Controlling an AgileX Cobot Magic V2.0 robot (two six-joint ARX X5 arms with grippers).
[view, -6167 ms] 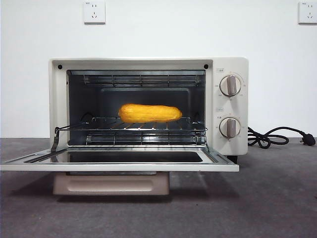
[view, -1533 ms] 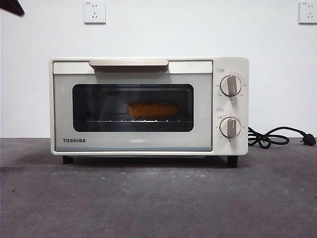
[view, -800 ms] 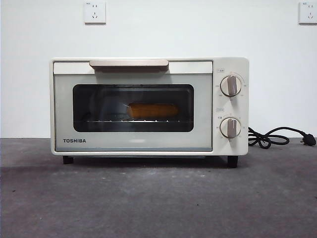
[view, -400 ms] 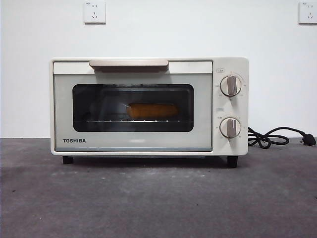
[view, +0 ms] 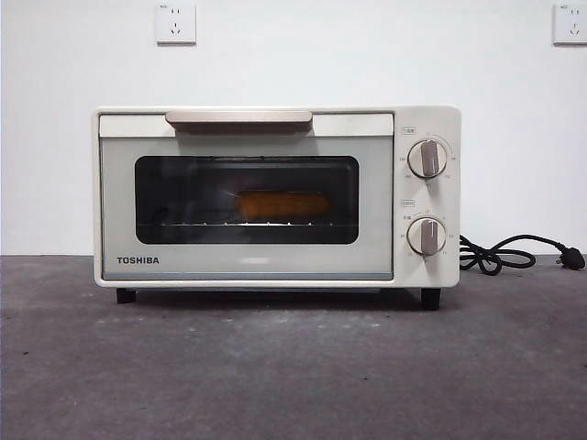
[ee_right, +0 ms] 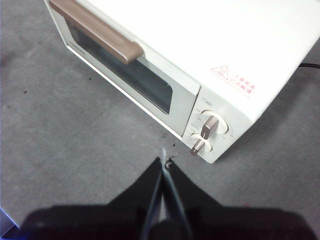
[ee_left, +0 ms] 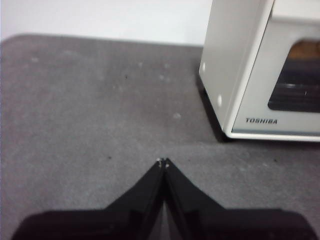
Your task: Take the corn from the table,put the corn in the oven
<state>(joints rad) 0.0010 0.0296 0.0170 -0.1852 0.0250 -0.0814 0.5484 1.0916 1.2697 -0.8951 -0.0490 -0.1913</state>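
corn: yellow-orange cob (view: 281,203) lies lengthwise on rack inside closed cream-white boxy oven (view: 248,266) | left hand (ee_left: 163,162) closed, empty, over dark grey bench (view: 293,367) beside oven | right hand (ee_right: 165,161) closed, empty, nearer knobs

A white wall (view: 293,64) is seen behind; two white power sockets are mounted on it, one socket (view: 175,22) upper left, another socket (view: 570,23) upper right.

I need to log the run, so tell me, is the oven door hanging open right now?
No, the oven door is shut flush, its handle up at the top, and the corn shows only dimly through the dark glass.
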